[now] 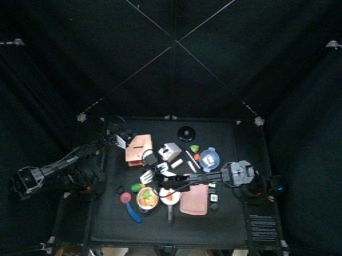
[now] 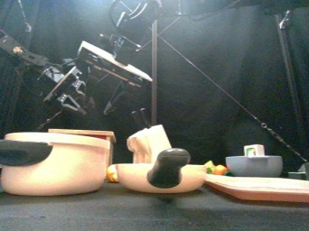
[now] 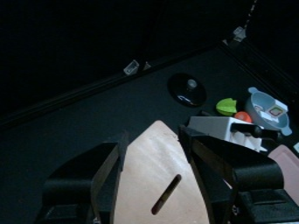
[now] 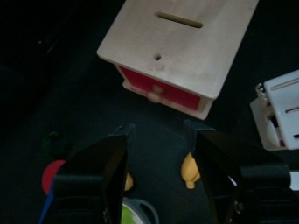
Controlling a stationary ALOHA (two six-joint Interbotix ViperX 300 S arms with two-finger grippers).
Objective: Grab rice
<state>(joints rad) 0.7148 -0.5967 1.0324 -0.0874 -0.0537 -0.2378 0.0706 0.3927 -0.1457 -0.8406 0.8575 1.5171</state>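
Pretty sure the rice is the white pack (image 1: 167,152) mid-counter. It lies flat on the counter, so I'd call its long axis roughly horizontal.

The right end effector (image 1: 170,181) is released, jaws spread wide with nothing between them. In the top view the pack sits at about 12 o'clock from it, near. That arm looks like the obvious pick, though the left end effector (image 3: 158,144) is open and empty too, near a wooden box (image 3: 158,179) with a slot — standing on the counter (image 1: 114,225).

In the way: that box at the pack's 9 o'clock, close enough to bump, and the blue bowl (image 1: 210,157) at 3 o'clock.
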